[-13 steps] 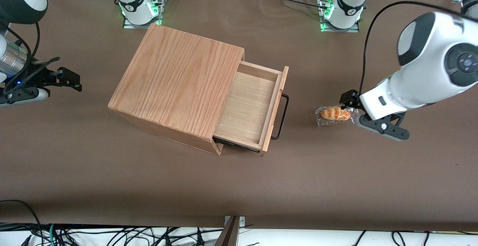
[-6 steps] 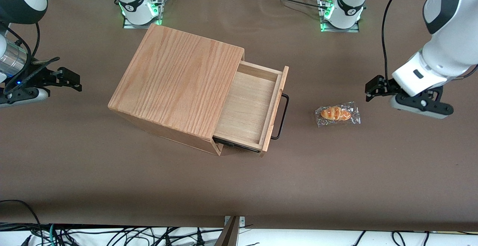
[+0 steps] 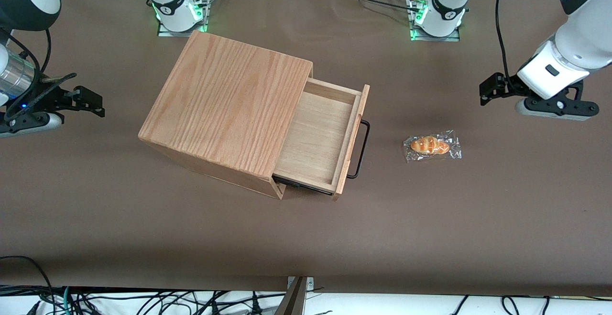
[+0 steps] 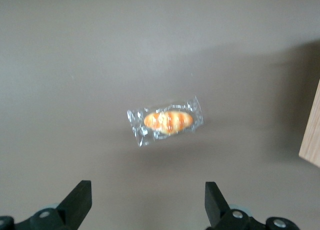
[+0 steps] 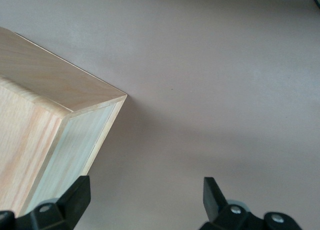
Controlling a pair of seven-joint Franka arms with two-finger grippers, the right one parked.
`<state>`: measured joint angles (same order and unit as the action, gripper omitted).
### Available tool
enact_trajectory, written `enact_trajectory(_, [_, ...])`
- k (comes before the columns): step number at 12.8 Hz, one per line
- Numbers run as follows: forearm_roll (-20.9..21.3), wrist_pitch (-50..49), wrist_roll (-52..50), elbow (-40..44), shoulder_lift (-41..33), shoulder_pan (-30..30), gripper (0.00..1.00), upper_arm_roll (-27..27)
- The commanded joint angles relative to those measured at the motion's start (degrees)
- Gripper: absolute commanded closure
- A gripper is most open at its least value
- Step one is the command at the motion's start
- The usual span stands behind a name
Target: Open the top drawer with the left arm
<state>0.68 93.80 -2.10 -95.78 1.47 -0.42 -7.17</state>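
Brown worktop (image 3: 430,219) — top drawer (image 3: 321,143) pulled out, wrapped bread roll (image 3: 431,146) nearby. Left arm (image 3: 569,42) raised toward its end; end effector (image 4: 148,202) spread wide, holding nothing.

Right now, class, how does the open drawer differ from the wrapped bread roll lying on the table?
The drawer is pale wood and boxy; the bread roll is orange-brown, rounded and sealed in clear wrap.
The drawer is far larger than the roll.
The drawer sits in its cabinet, pulled out and empty; the roll lies loose on the table, toward the working arm's end.
The gripper, open, hovers clear of both.
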Motion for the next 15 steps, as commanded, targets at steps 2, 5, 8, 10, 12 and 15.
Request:
enact_trajectory(2, [-0.76,-1.52,-0.71,-0.11,-0.59,-0.37,0.00,0.14])
enact_trajectory(5, [-1.46,-1.25,-0.71,-0.11,-0.50,0.07,0.00,0.23])
enact_trajectory(8, [-1.56,-1.16,-0.71,-0.02,-0.50,0.16,0.00,0.23])
enact_trajectory(10, [-1.55,-1.16,-0.80,-0.02,-0.50,0.16,0.00,0.23])
enact_trajectory(12, [-1.55,-1.16,-0.71,-0.02,-0.50,0.16,0.00,0.23])
enact_trajectory(15, [-1.55,-1.16,-0.71,-0.02,-0.41,0.16,0.00,0.23])
